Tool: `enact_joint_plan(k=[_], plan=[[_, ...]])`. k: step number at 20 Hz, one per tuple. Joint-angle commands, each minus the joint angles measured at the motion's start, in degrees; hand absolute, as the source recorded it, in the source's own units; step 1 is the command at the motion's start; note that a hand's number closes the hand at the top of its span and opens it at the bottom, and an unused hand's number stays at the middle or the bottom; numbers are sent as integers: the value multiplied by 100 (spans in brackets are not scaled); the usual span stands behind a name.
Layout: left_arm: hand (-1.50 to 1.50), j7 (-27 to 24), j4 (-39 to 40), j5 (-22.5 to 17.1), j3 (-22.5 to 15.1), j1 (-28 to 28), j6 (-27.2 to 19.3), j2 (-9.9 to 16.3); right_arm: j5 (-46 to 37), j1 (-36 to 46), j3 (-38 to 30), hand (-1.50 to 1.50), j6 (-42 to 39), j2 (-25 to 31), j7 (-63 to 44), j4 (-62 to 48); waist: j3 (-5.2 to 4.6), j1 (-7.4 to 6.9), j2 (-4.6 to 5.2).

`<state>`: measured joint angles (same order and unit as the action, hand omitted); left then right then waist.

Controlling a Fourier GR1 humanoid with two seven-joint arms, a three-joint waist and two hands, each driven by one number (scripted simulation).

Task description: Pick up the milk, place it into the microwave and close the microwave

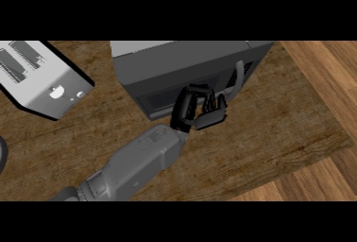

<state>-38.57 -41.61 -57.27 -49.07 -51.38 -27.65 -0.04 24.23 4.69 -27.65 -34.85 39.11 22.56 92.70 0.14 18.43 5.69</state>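
Note:
The grey microwave (181, 66) stands at the back of the wooden counter, its door lying flush with its front and its grey handle (238, 75) at the right side. My left hand (199, 111) is at the lower front of the door, just left of the handle. Its fingers (215, 101) are bent and point up against the door, and nothing is in the hand. No milk shows anywhere in the head view. My right hand is out of view.
A silver toaster (45, 78) sits at the back left. A dark curved rim (2, 153) shows at the left edge. The counter's edge (327, 118) runs down the right side, with wooden floor beyond.

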Motion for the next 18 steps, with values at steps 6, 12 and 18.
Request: enact_joint_plan(k=[6, 12, 18], plan=[[150, -51, 373, -220, 195, -613, 24, 4, 291, 153, -80, -150, -238, 102, 23, -519, 5, 28, 53], [150, -160, 419, -342, 93, -614, 40, 4, 500, 342, -137, -150, -376, 213, 31, -792, 4, 5, 64], [150, -192, 470, -464, -6, -658, 92, 4, 635, 539, -127, -150, -445, 324, -38, -1003, 0, -50, 95]])
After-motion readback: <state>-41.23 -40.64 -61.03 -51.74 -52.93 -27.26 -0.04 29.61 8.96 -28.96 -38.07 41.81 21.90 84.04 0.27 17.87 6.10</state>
